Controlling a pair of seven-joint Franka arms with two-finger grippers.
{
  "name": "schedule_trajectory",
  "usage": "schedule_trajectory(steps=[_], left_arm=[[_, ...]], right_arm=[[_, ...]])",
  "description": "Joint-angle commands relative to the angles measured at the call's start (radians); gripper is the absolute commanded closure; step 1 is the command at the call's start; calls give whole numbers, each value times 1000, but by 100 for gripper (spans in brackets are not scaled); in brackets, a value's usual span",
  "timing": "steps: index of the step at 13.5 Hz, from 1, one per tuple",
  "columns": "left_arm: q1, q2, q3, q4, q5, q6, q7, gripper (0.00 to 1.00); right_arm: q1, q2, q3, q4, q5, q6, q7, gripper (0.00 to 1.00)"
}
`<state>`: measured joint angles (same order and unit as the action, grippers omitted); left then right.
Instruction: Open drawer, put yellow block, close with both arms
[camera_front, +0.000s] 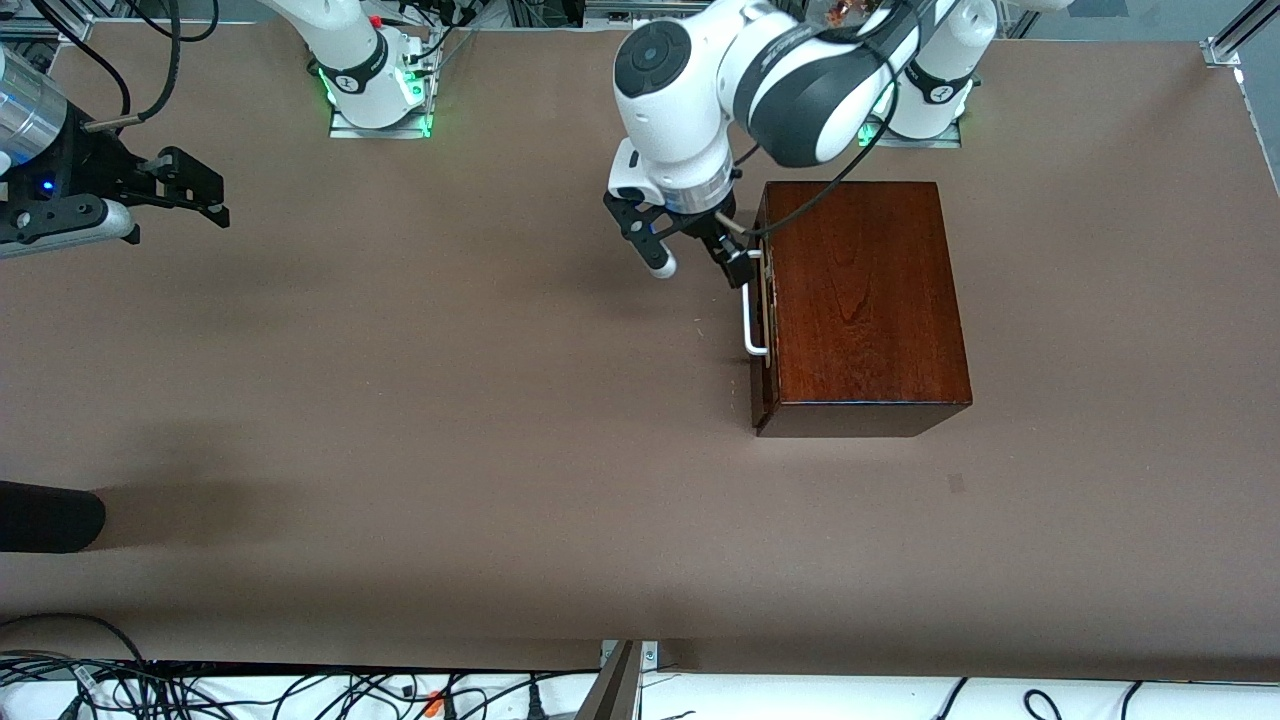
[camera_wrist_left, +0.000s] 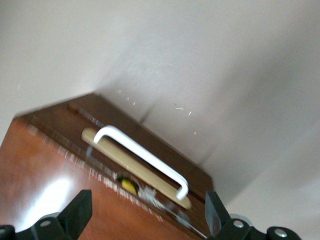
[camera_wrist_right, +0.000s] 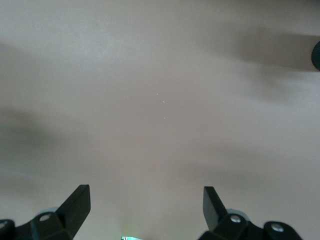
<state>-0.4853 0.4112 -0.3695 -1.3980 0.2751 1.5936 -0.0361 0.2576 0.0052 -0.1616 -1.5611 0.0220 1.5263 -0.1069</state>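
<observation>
The drawer (camera_front: 764, 300) sits almost shut in the box (camera_front: 860, 300) with bare bench (camera_front: 450, 420) all around, the yellow block (camera_wrist_left: 128, 185) peeks from its gap, and the left gripper (camera_front: 700, 262) by the handle (camera_front: 750, 320) and the right gripper (camera_front: 190, 195) over the bench edge are both spread wide, holding nothing.
</observation>
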Motion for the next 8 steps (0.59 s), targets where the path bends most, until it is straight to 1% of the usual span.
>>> schedule_trajectory(steps=[1,3,4,6,8], left_arm=[[11,-32,9,122,-56,-122,-177,0],[36,-83,14,126,-56,-174,-249,0],[77,-107,11,125,-59,-187,-272,0],[170,-153,11,116,-114,-224,-284,0],[313,-192,7,100,-187,-228,-275,0]], right_arm=[[-4,4,4,15,-13,0,7,0],[-4,4,4,15,-13,0,7,0],[-4,4,4,15,-13,0,7,0],[-4,4,4,15,-13,0,7,0],[-4,4,4,15,-13,0,7,0]])
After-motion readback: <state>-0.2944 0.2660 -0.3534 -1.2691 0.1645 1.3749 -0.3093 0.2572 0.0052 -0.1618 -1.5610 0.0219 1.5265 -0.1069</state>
